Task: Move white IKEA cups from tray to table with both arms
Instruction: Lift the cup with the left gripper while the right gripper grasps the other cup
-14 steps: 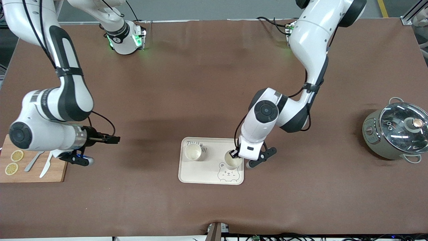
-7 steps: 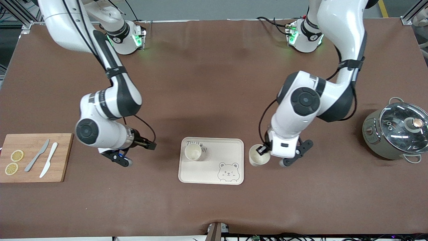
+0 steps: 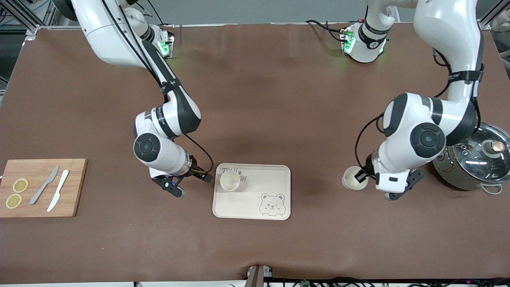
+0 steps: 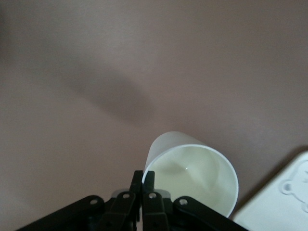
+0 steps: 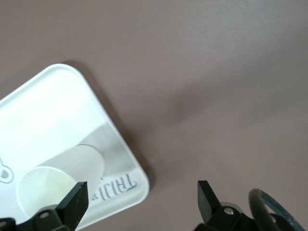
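Both arms have shifted since the earlier frames: the left arm has carried its cup off the bear tray and out toward the pot's end of the table, while the right arm has swung in from the cutting board to the tray's edge.

Left gripper [image 3: 363, 175], right of centre in the front view, is pinched shut on the rim of one white cup [image 3: 353, 177]; the left wrist view shows the fingers [image 4: 142, 179] pressed together over the cup's wall, with its open mouth facing the camera [image 4: 192, 174]. This cup is over bare brown table [image 3: 255, 99], between the bear tray [image 3: 255, 203] and the steel pot with glass lid [image 3: 474, 159]; whether it touches the table, cannot tell.

Right gripper [image 3: 207, 177], centre-left of the front view, has its fingers spread wide and holds nothing; it sits just beside the tray's corner. The right wrist view shows the second white cup [image 5: 57, 180] upright on the tray, next to printed lettering, near one finger [image 5: 72, 202].

Second cup [image 3: 230, 180] stands in the tray's upper-left corner. Bear drawing [image 3: 272, 205] is at the tray's lower right.

Wooden cutting board [image 3: 40, 187], lower left of the front view, carries two lemon slices [image 3: 16, 193], a grey knife [image 3: 44, 185] and a white knife [image 3: 58, 189].
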